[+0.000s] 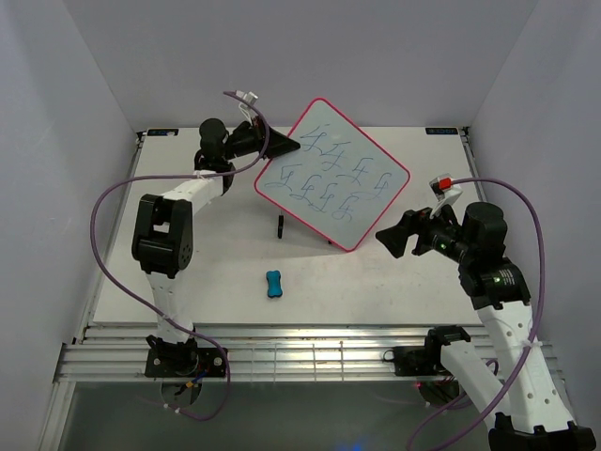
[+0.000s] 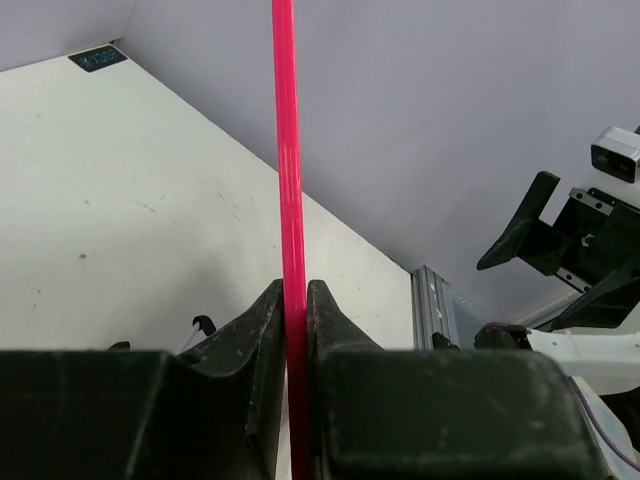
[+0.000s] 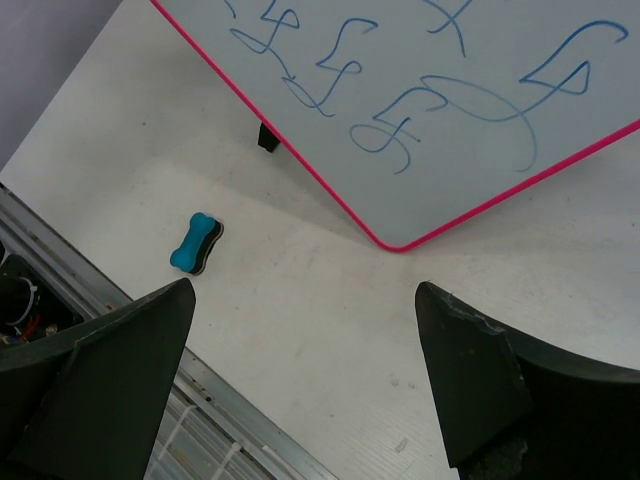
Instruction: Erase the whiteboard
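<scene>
With left jaws clenched only on its far-left frame, the whiteboard [image 1: 333,174] sits tilted over the far counter [image 1: 394,291], right jaws released nearby, so scrubbing pressure could pivot it out of that thin pinch.

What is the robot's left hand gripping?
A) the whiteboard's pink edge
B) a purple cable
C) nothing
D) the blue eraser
A: the left hand is shut on the whiteboard by its pink frame, while the eraser lies loose on the table.
</scene>
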